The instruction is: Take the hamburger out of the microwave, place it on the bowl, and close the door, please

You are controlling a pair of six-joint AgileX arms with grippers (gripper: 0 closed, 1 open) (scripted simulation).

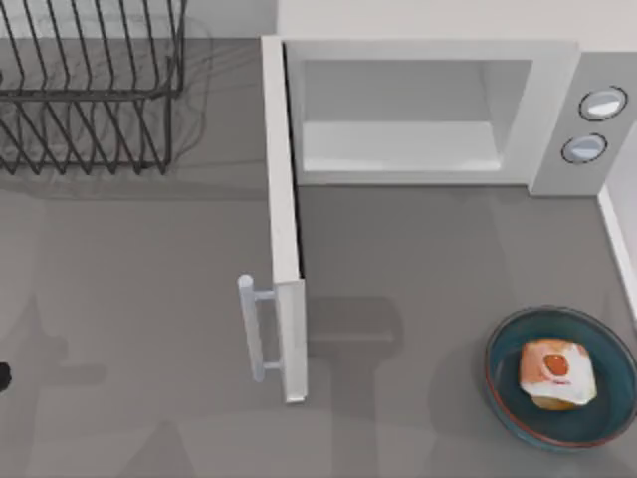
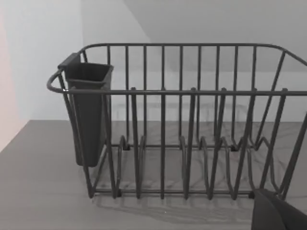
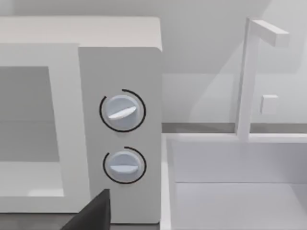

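Hamburger (image 1: 556, 372) lay in the blue bowl (image 1: 508, 394) at the tabletop's right front — that part looked done. Microwave (image 1: 552, 119) cavity was bare; its door (image 1: 284, 229) stood wide open, left to close. I couldn't tell either arm's fingers.

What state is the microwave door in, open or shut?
Open. In the top view the door swings out toward the table's front, edge-on, handle on its left, exposing the microwave cavity.

Even, soft light throughout; faint arm shadows fall on the grey table (image 1: 149, 299) toward 6 o'clock. No glare, blur or edge distortion.
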